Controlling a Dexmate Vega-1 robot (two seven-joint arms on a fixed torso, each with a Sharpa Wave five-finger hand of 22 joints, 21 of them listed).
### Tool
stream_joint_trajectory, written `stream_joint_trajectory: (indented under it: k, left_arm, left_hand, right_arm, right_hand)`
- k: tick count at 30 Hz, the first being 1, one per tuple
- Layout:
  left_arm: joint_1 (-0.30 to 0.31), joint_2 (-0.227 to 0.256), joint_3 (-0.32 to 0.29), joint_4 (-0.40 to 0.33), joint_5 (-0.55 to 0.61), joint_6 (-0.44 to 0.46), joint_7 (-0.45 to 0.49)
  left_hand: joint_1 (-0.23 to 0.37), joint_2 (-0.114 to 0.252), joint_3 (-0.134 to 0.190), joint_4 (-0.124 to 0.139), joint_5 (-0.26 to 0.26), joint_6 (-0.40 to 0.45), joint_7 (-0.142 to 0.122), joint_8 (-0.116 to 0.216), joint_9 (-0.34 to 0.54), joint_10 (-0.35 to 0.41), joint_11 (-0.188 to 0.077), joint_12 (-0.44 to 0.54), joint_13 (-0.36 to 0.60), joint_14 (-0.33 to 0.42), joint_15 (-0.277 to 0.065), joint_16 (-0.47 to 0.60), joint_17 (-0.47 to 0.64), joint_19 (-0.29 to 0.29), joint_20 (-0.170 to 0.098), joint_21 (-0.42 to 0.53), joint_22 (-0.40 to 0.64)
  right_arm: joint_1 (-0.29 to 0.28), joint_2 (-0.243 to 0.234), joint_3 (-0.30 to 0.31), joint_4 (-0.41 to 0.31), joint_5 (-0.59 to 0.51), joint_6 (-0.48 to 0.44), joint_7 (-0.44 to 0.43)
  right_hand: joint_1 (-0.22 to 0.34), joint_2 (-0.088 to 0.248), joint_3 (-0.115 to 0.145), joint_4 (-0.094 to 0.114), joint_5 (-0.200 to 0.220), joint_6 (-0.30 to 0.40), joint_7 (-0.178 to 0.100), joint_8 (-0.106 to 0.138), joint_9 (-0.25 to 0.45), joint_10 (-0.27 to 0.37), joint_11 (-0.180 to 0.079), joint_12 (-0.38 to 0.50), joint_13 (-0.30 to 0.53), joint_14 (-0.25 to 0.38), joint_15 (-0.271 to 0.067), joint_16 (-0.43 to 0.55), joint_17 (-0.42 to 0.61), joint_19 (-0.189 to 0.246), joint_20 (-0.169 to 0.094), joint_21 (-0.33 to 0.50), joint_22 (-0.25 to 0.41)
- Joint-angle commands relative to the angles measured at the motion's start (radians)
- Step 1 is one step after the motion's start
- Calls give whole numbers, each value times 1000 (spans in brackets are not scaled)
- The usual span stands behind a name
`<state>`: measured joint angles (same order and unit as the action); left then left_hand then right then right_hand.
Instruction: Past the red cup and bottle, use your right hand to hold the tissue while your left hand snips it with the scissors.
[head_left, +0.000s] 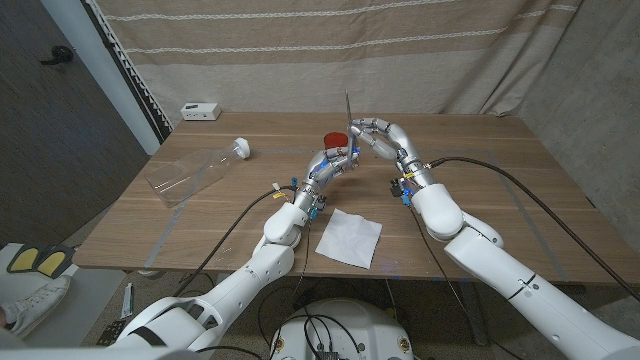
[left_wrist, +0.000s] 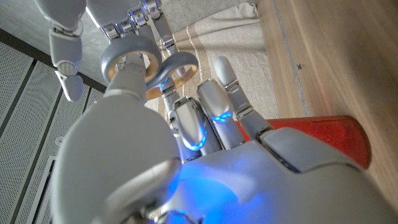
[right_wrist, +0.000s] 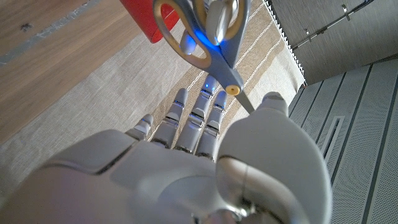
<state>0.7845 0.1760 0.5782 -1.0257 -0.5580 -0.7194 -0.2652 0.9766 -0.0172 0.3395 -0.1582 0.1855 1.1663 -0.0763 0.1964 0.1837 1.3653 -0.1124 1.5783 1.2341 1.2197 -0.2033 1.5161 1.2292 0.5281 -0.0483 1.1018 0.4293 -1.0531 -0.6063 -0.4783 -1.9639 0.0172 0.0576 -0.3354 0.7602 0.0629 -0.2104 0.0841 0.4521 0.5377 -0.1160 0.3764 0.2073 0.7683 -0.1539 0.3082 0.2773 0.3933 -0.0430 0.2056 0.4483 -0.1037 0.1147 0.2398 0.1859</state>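
- Taking the red cup (head_left: 337, 139) as my landmark: far to its left I see the bottle (head_left: 196, 172), clear plastic with a white cap, lying on its side on the table (head_left: 480, 160).
- Further left and back from the cup, a small white box (head_left: 200, 111) sits near the table's far edge.
- My left hand (head_left: 333, 164) is just in front of the cup, fingers threaded through the scissors' handle loops and gripping them. The left wrist view shows grey loops with a yellow lining.
- The scissors (head_left: 348, 112) stand beside the cup, blades together and pointing straight up above its rim. In the right wrist view the pivot shows as a yellow dot.
- The tissue (head_left: 349, 237) lies flat on the table well in front of the cup, towards me: a white square, slightly skewed, touched by neither hand.
- My right hand (head_left: 384, 139) is raised just right of the cup, fingers curled towards the scissors; I cannot tell whether they touch anything.
- The table is warm brown wood with plain grain. Behind it hangs a beige striped curtain (head_left: 300, 50), with a dark wall to its left.
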Motion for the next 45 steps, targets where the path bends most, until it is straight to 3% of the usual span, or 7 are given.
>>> stream_joint_trajectory:
  k: [1,5,16,31,37,39,45]
  left_arm:
    - [-4,3,-4,-3,-3,19,-10]
    - [-4,1,-5,-2,5,13,1]
    - [5,-3,-10,-10,16,-9,25]
    - [38,-16,-32,-17,62,-95,113]
    - [25,-23,-30,23,58,-151,78]
    - [24,-14,-26,17,55,-146,63]
    - [28,-2,-24,-6,61,-125,72]
  left_hand:
    - [-7,1,44,30,10,34,21,10,12,-3,-2,-4,2,-5,-1,1,2,-1,-145,0,6]
    - [-10,-3,48,29,9,36,23,10,13,-3,-4,-4,2,-3,-1,3,2,-3,-145,0,9]
    - [-21,-8,60,32,9,37,3,9,14,-15,-8,-7,2,-12,0,3,2,-21,-147,-7,15]
    - [-51,-13,87,40,11,37,-33,23,36,-72,-28,-15,1,-125,0,-25,-1,-100,-150,-37,31]
    - [-95,-1,91,62,19,22,-64,48,73,-109,-52,-17,-1,-259,-4,-85,-20,-251,-131,-80,18]
    - [-89,8,110,51,25,17,-71,65,93,-116,-62,-14,-2,-365,-9,-231,-126,-318,-123,-96,4]
    - [-64,9,125,27,24,10,-79,81,107,-138,-65,-17,-3,-434,-15,-362,-262,-349,-106,-101,-9]
  right_arm:
    - [-6,26,11,27,61,38,-4]
    - [-7,34,17,35,87,45,-2]
    - [-21,55,38,47,165,41,-13]
    - [-41,55,71,53,199,49,-48]
    - [-41,55,70,56,206,50,-50]
    - [-42,55,71,54,209,45,-53]
    - [-41,55,71,56,209,46,-58]
  right_hand:
    - [-23,0,-18,0,16,-41,10,-27,3,-69,20,-23,-9,-13,-156,-8,-11,23,3,-7,1]
    - [-32,6,-22,-3,24,-93,19,-59,5,-144,35,-46,-14,-29,-145,-11,-26,48,8,-6,0]
    - [-62,16,-35,1,32,-163,35,-101,10,-250,52,-71,-14,-72,-110,-17,-46,88,47,-5,1]
    - [-92,22,-45,12,32,-181,44,-114,15,-282,71,-74,-14,-102,-90,-19,-55,94,53,-10,1]
    - [-96,24,-46,12,32,-182,42,-116,16,-279,64,-71,-16,-114,-104,-21,-58,97,54,-11,1]
    - [-97,25,-46,11,33,-195,44,-122,16,-283,60,-71,-17,-119,-103,-21,-60,97,54,-12,1]
    - [-98,27,-46,10,33,-207,43,-127,17,-283,59,-70,-19,-122,-109,-19,-63,98,53,-14,1]
